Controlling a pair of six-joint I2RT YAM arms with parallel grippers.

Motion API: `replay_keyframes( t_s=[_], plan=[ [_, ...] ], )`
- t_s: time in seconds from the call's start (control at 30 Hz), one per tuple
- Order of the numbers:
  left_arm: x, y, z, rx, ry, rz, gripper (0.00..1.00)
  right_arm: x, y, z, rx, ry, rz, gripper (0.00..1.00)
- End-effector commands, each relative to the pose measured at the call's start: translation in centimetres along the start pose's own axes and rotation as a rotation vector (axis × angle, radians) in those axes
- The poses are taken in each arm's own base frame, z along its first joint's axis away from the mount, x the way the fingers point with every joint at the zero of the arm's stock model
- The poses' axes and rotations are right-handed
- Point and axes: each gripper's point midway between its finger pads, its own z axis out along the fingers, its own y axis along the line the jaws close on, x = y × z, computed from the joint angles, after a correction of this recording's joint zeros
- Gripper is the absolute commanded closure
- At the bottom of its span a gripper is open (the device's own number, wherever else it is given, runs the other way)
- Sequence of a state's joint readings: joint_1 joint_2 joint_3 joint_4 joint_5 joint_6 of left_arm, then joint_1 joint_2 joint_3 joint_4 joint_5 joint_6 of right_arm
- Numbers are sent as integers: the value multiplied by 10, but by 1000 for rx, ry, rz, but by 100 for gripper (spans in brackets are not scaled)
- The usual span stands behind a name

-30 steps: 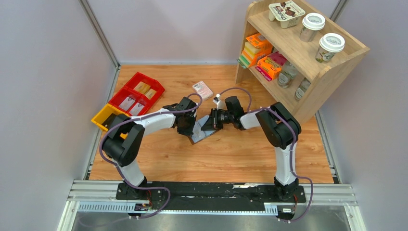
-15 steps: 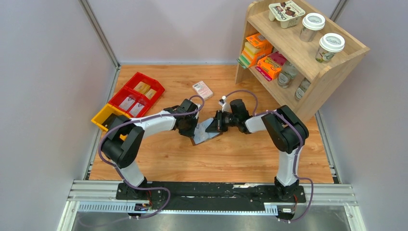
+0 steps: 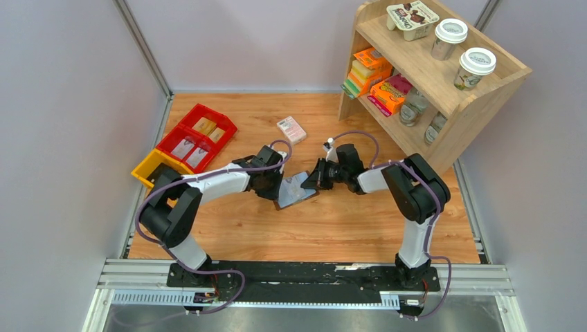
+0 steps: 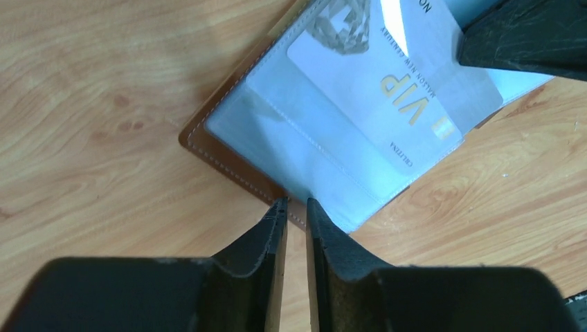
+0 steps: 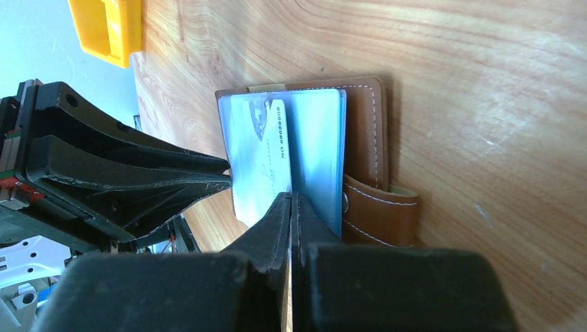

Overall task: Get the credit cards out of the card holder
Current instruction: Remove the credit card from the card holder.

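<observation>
The brown leather card holder [image 3: 294,189] lies open on the wooden table between both arms, its pale blue-grey pockets facing up [image 4: 297,145]. A pale grey-white credit card [image 4: 394,76] marked VIP sticks partly out of a pocket; it also shows in the right wrist view [image 5: 266,155]. My left gripper [image 4: 292,202] is slightly open at the holder's brown edge [image 4: 228,149], at its left side [image 3: 277,188]. My right gripper [image 5: 291,197] is shut on the card's end, at the holder's right side [image 3: 318,178]. The holder's snap tab [image 5: 377,211] lies beside my right fingers.
Red bins [image 3: 197,135] and a yellow bin [image 3: 154,168] holding small items stand at the left. A pink-and-white patterned box [image 3: 291,128] lies behind the holder. A wooden shelf [image 3: 429,76] with groceries and cups stands at the back right.
My right gripper has moved to the right, drawing the card further out of the pocket. The left gripper has let go of the holder's edge, and the holder now lies flatter.
</observation>
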State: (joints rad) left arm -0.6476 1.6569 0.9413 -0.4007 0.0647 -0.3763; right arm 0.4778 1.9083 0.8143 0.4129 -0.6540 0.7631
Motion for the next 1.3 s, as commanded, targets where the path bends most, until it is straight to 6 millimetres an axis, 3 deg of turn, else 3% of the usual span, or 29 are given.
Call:
replay_keyframes(
  t_s=[0.0,0.13,0.3,0.47,0.63,0.87,0.97,1.13,1.27],
  plan=[
    [-9,-6,-19,13,-71,-45,75,-3,12,1,-23,-41,-21,100],
    [-35,-21,-31,72,-176,-117,70,-1,11,2,-20,-43,-8,100],
    [-49,-32,-23,114,-185,-152,72,1,11,3,-23,-34,-9,100],
    [-41,-31,3,98,-115,-167,79,3,13,4,-33,-24,-15,100],
    [-30,-25,16,73,-71,-166,84,5,17,3,-56,-10,-48,100],
    [-6,-11,27,17,14,-131,89,0,23,5,-63,10,-106,79],
    [2,-9,29,9,34,-124,90,-4,26,9,-79,30,-118,76],
    [7,-7,31,5,48,-117,91,-8,28,17,-97,48,-130,80],
    [6,-6,29,4,39,-115,91,-7,24,19,-90,58,-135,96]
  ],
)
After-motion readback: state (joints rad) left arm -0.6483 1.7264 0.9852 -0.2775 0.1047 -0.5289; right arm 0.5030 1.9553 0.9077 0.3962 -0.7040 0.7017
